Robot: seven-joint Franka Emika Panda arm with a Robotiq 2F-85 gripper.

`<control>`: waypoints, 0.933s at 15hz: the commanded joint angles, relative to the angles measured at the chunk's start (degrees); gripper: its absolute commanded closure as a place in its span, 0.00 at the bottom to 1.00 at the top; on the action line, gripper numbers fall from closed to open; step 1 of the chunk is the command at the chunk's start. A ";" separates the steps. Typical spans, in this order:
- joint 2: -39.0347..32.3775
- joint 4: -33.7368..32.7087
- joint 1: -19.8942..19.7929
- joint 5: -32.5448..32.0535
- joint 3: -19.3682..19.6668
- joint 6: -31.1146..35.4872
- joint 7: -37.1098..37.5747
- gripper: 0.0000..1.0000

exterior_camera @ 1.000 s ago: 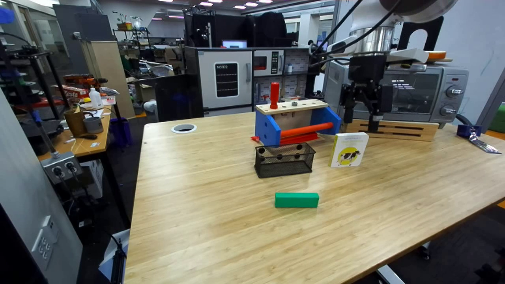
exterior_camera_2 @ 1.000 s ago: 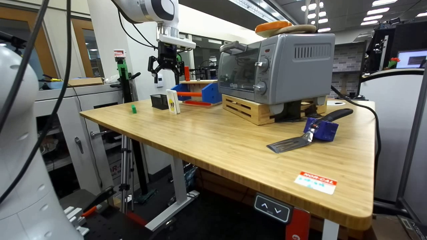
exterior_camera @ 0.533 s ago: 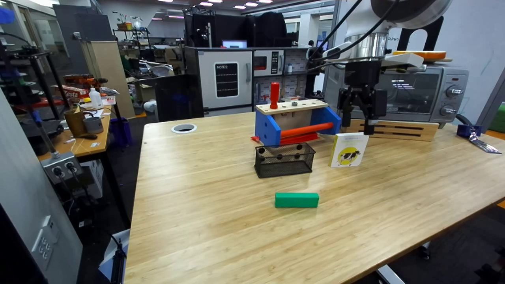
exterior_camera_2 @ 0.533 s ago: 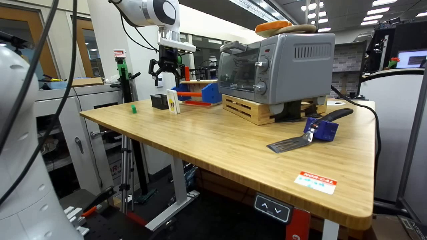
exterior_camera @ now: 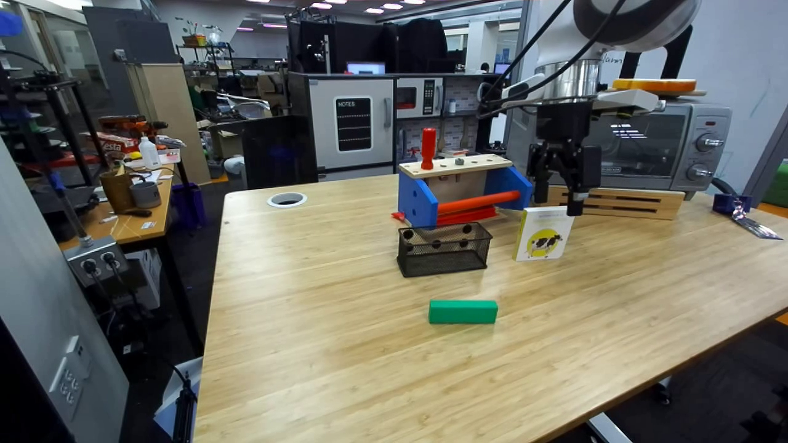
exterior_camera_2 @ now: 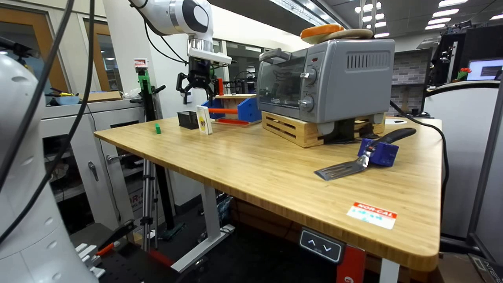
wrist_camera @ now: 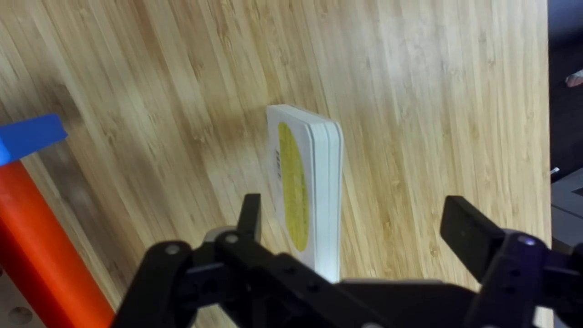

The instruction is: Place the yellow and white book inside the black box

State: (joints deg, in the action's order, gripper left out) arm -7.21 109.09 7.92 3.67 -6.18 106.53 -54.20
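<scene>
The yellow and white book [exterior_camera: 545, 239] stands upright on the table, its cow cover showing in an exterior view. Beside it sits the black box [exterior_camera: 442, 258], a low open-topped mesh basket that also shows in an exterior view [exterior_camera_2: 188, 120]; the wrist view does not include it. My gripper [exterior_camera: 558, 204] hangs above the book with its jaws wide apart and nothing held. Seen from the wrist, the top edge of the book [wrist_camera: 327, 191] lies between the open fingers [wrist_camera: 251, 214], nearer the left one. Fingers and book appear apart.
Behind the box is a blue and orange toy workbench [exterior_camera: 418, 200] with a red upright peg [exterior_camera: 428, 149]. A green block [exterior_camera: 463, 312] lies in front of the box. The toaster oven [exterior_camera_2: 326, 78] stands on a wooden crate [exterior_camera_2: 285, 127]; a spatula [exterior_camera_2: 346, 169] rests farther along.
My gripper has come down somewhat. Its jaws have stayed open. Book, box and the other objects have not moved.
</scene>
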 commanded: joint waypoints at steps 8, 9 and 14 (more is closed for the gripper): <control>-1.52 -0.31 -0.73 -1.22 -0.82 -1.11 1.13 0.00; -1.61 -0.31 -0.74 -1.30 -0.80 -1.14 1.22 0.00; -1.86 -0.28 -0.76 -1.85 -0.75 -1.17 2.18 0.00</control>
State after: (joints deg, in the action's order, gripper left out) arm -8.51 109.55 7.87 2.90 -6.18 106.28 -53.44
